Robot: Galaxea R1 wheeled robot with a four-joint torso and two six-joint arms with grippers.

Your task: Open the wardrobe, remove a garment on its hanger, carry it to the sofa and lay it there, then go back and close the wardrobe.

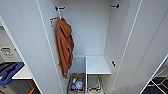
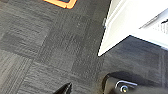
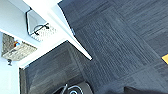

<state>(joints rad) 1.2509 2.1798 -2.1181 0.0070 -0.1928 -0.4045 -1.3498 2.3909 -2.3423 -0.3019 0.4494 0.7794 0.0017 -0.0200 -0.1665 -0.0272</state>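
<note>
White wardrobe doors (image 1: pixel 27 50) are standing open before me, only the long rust-orange garment (image 1: pixel 64 47) is hanging inside, closing is remaining, and I cannot tell my hands' state.

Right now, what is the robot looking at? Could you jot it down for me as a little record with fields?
wardrobe: both doors swung open
hanging inside: rust-orange garment on the left side
white garment: not seen in the wardrobe
inner shelf: white, bare on top
bottom compartment: basket with small mixed items
floor: dark grey carpet tiles
beside the wardrobe, left: blue object on a grey bin
claws: cannot tell whether open or shut
</note>
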